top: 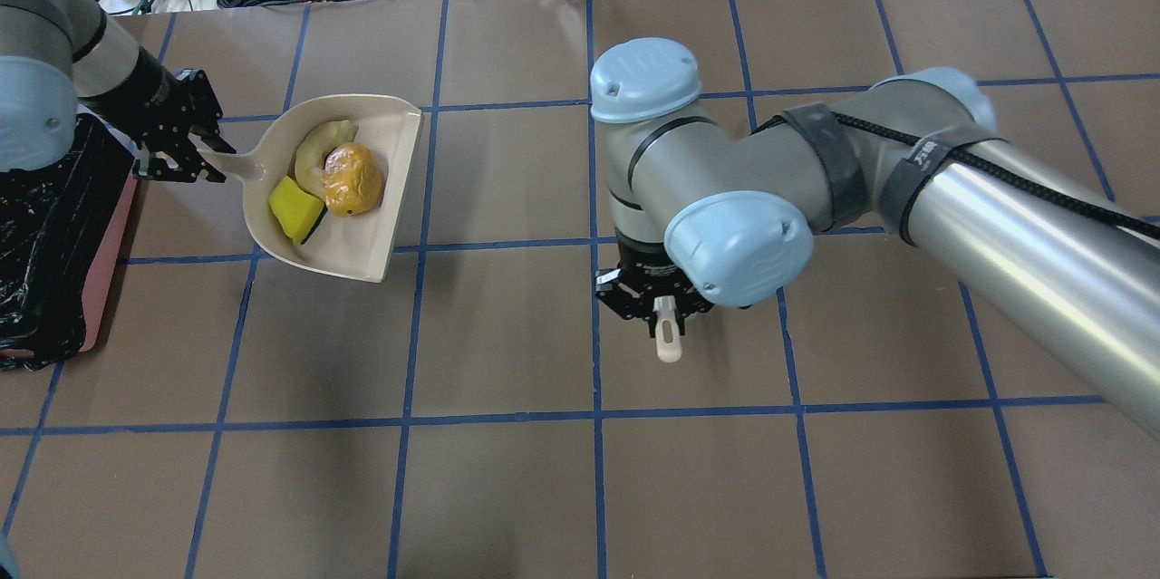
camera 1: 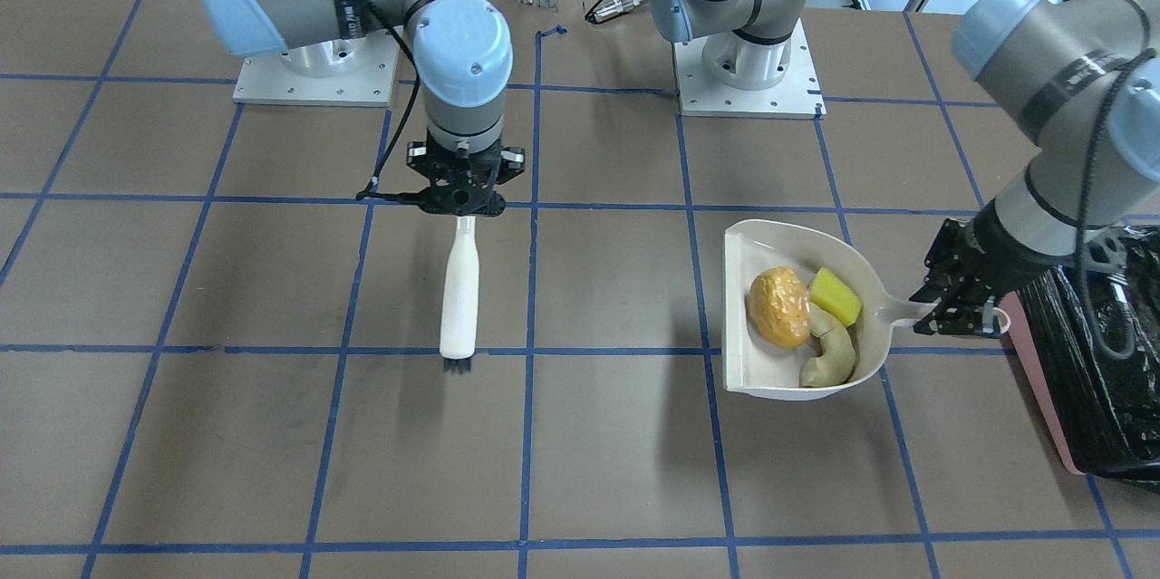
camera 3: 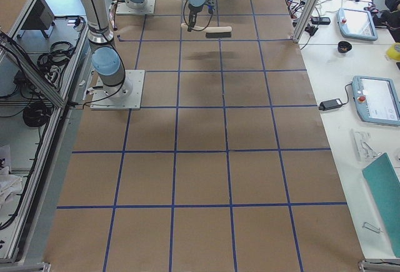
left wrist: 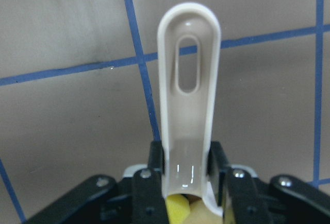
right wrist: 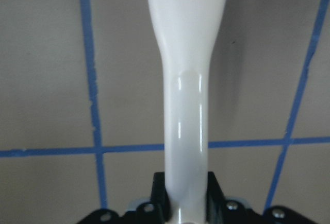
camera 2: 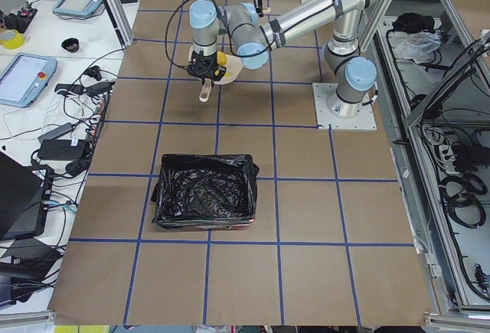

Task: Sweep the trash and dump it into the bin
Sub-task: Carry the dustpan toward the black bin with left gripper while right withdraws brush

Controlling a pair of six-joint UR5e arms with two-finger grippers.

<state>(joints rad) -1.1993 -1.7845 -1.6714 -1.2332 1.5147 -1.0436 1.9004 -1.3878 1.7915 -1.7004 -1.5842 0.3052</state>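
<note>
You have the sweeping done, I judge: the trash pieces (camera 1: 778,306) lie in the dustpan (camera 1: 750,366), the left gripper (camera 1: 962,314) clamping its handle just beside the bin (camera 1: 1042,389) at the bench's left end, the right gripper (camera 1: 462,198) clamping the brush (camera 1: 459,298), and dumping is left.

The right gripper (right wrist: 185,195) clamps a glossy white handle (right wrist: 186,80), its black fingers (right wrist: 159,192) pressed against either side of the narrow neck at the bottom of the frame. The handle runs straight out ahead of the gripper, widening as it goes, until its far end passes out of view. Light glints in thin streaks along the neck just beyond the fingers. Below lies a brown table (right wrist: 46,54) marked with blue tape (right wrist: 92,90): one line crosses behind the handle close to the fingertips, another runs ahead on one side, and a third slants away on the other.
</note>
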